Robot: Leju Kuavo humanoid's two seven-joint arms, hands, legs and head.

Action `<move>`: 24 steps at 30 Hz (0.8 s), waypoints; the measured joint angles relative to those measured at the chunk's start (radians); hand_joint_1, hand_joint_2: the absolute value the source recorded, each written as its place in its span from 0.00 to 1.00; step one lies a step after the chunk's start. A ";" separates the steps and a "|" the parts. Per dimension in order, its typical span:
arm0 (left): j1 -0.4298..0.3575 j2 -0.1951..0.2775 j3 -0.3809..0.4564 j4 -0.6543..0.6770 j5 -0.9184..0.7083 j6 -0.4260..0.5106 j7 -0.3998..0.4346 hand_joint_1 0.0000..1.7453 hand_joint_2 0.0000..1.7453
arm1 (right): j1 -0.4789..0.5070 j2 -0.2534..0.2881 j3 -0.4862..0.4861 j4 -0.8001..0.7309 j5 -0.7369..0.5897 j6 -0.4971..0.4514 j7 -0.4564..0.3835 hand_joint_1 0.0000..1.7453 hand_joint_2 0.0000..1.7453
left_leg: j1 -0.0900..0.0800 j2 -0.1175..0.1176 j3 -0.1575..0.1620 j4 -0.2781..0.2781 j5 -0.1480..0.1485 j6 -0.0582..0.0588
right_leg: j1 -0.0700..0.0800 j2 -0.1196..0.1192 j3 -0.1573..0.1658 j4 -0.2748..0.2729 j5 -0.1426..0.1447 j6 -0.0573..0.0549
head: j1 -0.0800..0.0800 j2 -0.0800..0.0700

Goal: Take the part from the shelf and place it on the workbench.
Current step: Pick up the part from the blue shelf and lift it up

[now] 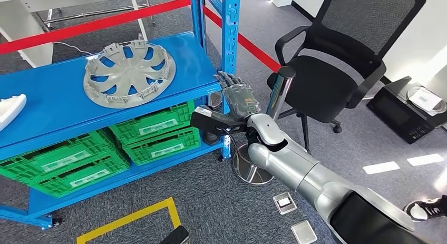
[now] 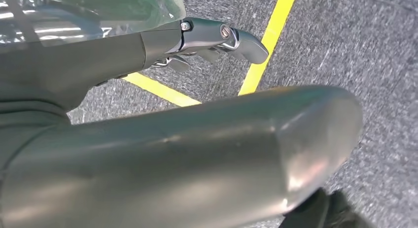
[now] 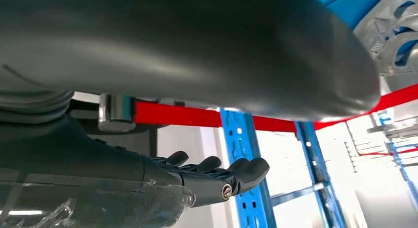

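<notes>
A: Where is your part lying?

B: Your grey round plastic wheel cover (image 1: 128, 73) is lying flat on the blue metal shelf (image 1: 52, 104), near its front corner post.

A: And your hands?

B: Your right hand (image 1: 240, 95) is hovering just beside that corner, fingers apart, holding nothing. Your left hand (image 2: 217, 38) is hanging over grey carpet; it is open and empty.

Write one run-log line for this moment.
right hand: open, beside shelf edge | part: on shelf, untouched | left hand: holds nothing, over floor
</notes>
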 joint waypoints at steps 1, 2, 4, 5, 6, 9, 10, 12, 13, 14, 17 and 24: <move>-0.001 0.000 0.001 0.000 0.000 0.000 0.000 0.00 0.00 | -0.001 -0.001 0.000 0.000 0.000 0.002 0.000 0.00 0.00 | 0.005 -0.010 -0.004 0.011 -0.008 -0.010 | -0.005 0.022 0.023 -0.049 0.014 0.001 | 0.000 0.000; -0.003 0.000 0.002 0.000 0.000 0.000 -0.001 0.00 0.00 | 0.000 -0.001 0.001 0.000 0.000 0.004 0.000 0.00 0.00 | 0.009 -0.020 -0.009 0.018 -0.013 -0.020 | -0.006 0.040 0.038 -0.077 0.016 -0.001 | 0.000 0.000; -0.002 -0.001 0.003 0.000 -0.001 0.000 -0.001 0.00 0.00 | 0.003 -0.002 0.001 0.000 0.000 0.007 0.000 0.00 0.00 | 0.015 -0.039 -0.017 0.020 -0.013 -0.037 | 0.000 0.046 0.045 -0.084 0.002 -0.018 | 0.000 0.000; 0.001 -0.001 0.003 0.000 -0.001 -0.001 -0.002 0.00 0.00 | 0.004 -0.002 0.001 0.000 0.000 0.008 0.000 0.00 0.00 | 0.018 -0.049 -0.017 0.015 -0.012 -0.044 | 0.002 0.033 0.046 -0.081 0.000 -0.028 | 0.000 0.000; 0.004 -0.001 0.003 0.000 -0.001 -0.002 -0.002 0.00 0.00 | 0.003 0.000 0.001 0.000 0.000 0.008 0.000 0.00 0.00 | 0.017 -0.042 -0.020 0.018 -0.015 -0.049 | 0.003 0.021 0.050 -0.082 -0.003 -0.038 | -0.001 0.000; 0.004 -0.001 0.003 0.000 -0.001 -0.002 -0.002 0.00 0.00 | -0.001 0.002 0.001 -0.002 0.000 0.008 0.000 0.00 0.00 | 0.007 0.037 -0.078 0.138 -0.065 -0.051 | 0.008 -0.019 0.071 -0.091 -0.011 -0.062 | -0.010 0.000; 0.002 -0.001 0.003 0.000 -0.001 -0.002 -0.002 0.00 0.00 | -0.001 0.002 0.001 -0.001 0.000 0.008 0.000 0.00 0.00 | 0.005 0.053 -0.114 0.206 -0.087 -0.050 | 0.013 -0.034 0.077 -0.092 -0.015 -0.067 | -0.012 0.000; 0.003 -0.001 0.003 0.000 -0.002 -0.002 -0.002 0.00 0.00 | 0.002 0.001 0.002 -0.001 0.000 0.010 0.000 0.00 0.00 | 0.002 0.062 -0.168 0.289 -0.097 -0.045 | 0.021 -0.061 0.086 -0.092 -0.024 -0.074 | -0.013 0.000; 0.005 -0.001 0.003 0.000 -0.002 -0.002 -0.002 0.00 0.00 | 0.002 0.001 0.002 -0.001 0.001 0.011 0.000 0.00 0.00 | -0.001 0.064 -0.170 0.279 -0.075 -0.040 | 0.025 -0.073 0.091 -0.092 -0.028 -0.075 | -0.013 0.000; 0.006 -0.001 0.003 0.000 -0.002 -0.002 -0.002 0.00 0.00 | 0.002 0.002 0.002 -0.001 0.002 0.011 0.000 0.00 0.00 | -0.006 0.070 -0.154 0.233 -0.037 -0.032 | 0.029 -0.084 0.098 -0.092 -0.033 -0.076 | -0.013 0.000; 0.003 0.000 0.003 0.000 -0.002 -0.002 -0.002 0.00 0.00 | -0.001 0.002 0.002 -0.001 0.004 0.011 0.000 0.00 0.00 | -0.033 0.138 -0.081 0.068 0.042 -0.003 | 0.039 -0.116 0.116 -0.094 -0.048 -0.070 | -0.013 0.000; 0.003 -0.001 0.004 0.000 -0.002 -0.002 -0.002 0.00 0.00 | -0.004 0.000 0.001 -0.001 0.021 0.001 0.007 0.00 0.00 | -0.028 0.107 -0.058 0.016 0.040 0.022 | 0.034 -0.056 0.075 -0.005 -0.108 -0.039 | -0.007 0.000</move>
